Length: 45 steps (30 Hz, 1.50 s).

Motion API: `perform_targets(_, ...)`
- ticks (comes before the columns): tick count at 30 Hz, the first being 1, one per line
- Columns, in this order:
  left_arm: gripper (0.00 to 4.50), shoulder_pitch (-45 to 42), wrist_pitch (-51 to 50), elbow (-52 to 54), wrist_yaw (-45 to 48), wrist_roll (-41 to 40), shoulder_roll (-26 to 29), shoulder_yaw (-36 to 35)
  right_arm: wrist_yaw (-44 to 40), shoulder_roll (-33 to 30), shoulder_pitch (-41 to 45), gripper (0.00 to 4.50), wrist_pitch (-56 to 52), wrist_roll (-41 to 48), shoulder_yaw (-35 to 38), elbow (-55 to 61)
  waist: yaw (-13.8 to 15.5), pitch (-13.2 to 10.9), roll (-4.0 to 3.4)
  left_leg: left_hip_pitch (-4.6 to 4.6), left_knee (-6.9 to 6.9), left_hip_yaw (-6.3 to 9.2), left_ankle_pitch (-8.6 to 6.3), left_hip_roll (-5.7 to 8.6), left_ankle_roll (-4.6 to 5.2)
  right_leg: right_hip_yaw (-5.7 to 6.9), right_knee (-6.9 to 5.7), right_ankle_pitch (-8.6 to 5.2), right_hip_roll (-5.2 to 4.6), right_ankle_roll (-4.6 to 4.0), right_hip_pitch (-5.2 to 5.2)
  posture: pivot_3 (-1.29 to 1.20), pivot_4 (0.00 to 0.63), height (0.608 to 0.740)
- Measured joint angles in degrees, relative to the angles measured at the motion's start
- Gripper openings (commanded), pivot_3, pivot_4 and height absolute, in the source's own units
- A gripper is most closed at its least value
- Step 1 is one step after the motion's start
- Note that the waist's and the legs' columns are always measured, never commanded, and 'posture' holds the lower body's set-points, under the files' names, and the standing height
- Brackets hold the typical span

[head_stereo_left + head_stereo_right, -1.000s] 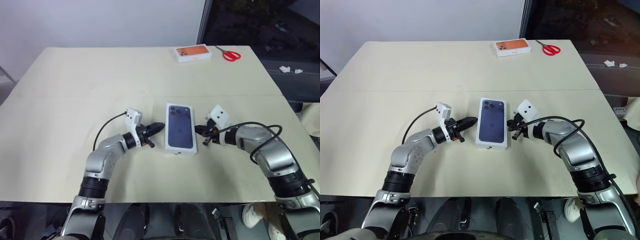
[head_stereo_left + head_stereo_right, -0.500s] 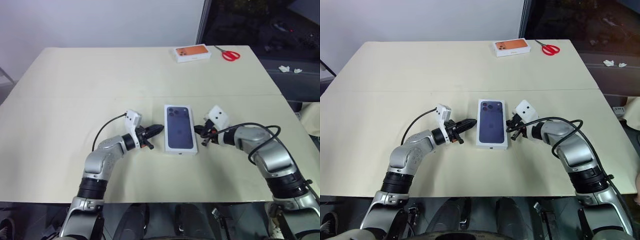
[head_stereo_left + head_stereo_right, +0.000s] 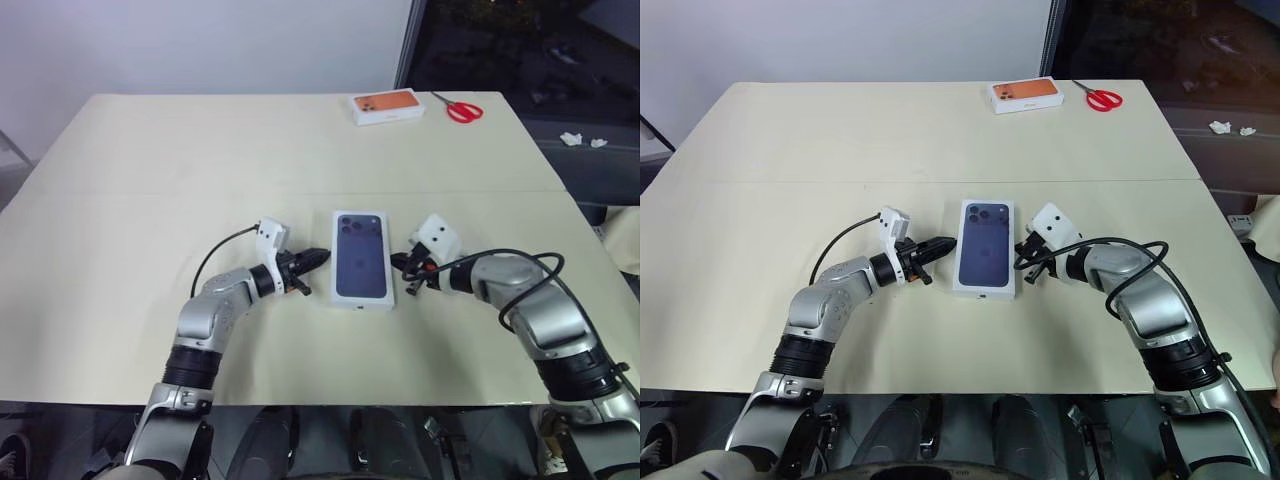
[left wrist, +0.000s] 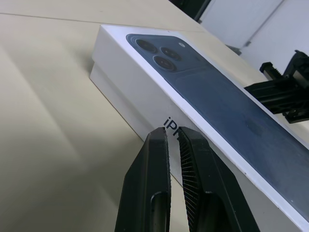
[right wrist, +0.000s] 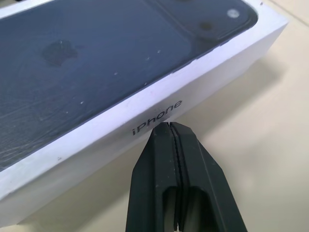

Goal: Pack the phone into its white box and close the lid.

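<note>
Both end effectors, left and right, pinched together, flanking the lid, long axis running away, camera picture far.

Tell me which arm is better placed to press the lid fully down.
Roughly even, slight edge to the right. The right end effector is shut with its tip at the lid's long side; the left end effector, nearly shut, points at the opposite side. Neither is above the lid.

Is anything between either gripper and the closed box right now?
Nothing visible. The left gripper and right gripper point straight at opposite long sides of the lid, with only bare table around.
</note>
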State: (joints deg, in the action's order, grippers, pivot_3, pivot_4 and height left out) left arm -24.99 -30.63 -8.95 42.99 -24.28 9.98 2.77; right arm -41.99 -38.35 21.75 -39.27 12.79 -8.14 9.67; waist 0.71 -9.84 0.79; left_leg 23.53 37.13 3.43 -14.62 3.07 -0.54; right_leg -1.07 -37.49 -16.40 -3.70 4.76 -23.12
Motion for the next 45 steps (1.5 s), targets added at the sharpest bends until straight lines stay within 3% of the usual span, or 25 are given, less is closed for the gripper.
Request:
perform_targets(16, 0.48, 1.47, -0.31, 1.6, 0.44, -0.1, 2.95, 0.31, -1.46, -1.6, -0.76, 0.03, 2.07, -2.97, -0.96, 0.24, -0.16, 0.0, 0.0, 0.0, 0.0, 0.01, 0.01, -0.01, -0.02, -0.01, -0.03, 0.0, 0.02, 0.0, -0.03, 0.0, 0.15, 0.74)
perform_targets(21, 0.48, -0.88, -0.25, 0.64, 0.71, -0.42, 5.93, -3.71, -2.73, -2.51, 4.87, 0.03, 0.11, -1.14, 2.57, -2.8, -0.19, 0.0, 0.0, 0.0, 0.0, 0.01, 0.03, -0.01, -0.06, 0.01, -0.06, 0.0, 0.03, 0.0, -0.04, 0.0, 0.15, 0.74)
perform_targets(28, 0.48, -8.42, -1.25, -1.87, 0.86, -3.64, 0.54, -4.31, -0.69, 2.64, 12.34, 0.03, -1.18, -0.34, 3.76, -6.41, 0.05, 0.01, 0.02, 0.0, 0.03, 0.01, 0.04, 0.04, -0.07, 0.01, -0.04, 0.0, 0.0, 0.0, 0.01, 0.0, 0.15, 0.74)
perform_targets(35, 0.48, -11.72, 2.22, -11.98, 0.93, 1.29, -3.89, 1.43, 2.77, 5.05, 10.67, 0.03, 2.06, -6.16, -2.96, -9.82, -0.5, 0.02, 0.01, -0.03, 0.04, -0.02, 0.13, 0.03, -0.2, -0.01, -0.11, 0.01, 0.06, 0.01, -0.04, 0.0, 0.15, 0.74)
perform_targets(38, 0.48, -11.76, 2.8, -12.29, 2.6, 4.69, -2.0, 5.91, 2.66, 4.59, 8.64, 0.03, 2.14, -7.77, -4.53, -6.7, -0.51, 0.16, 0.05, -0.16, 0.01, 0.0, 0.09, 0.01, -0.13, -0.01, -0.12, 0.0, 0.07, 0.01, 0.09, 0.0, 0.15, 0.74)
perform_targets(45, 0.48, -7.12, 0.73, -5.42, 7.33, 4.86, 3.54, 7.44, -4.55, -0.5, 2.05, 0.03, -2.57, -3.42, -4.17, 3.78, -1.33, 0.47, 0.07, -0.89, -0.16, 0.06, -0.04, -0.05, 0.04, 0.01, 0.25, -0.04, 0.07, 0.03, 0.97, 0.0, 0.15, 0.74)
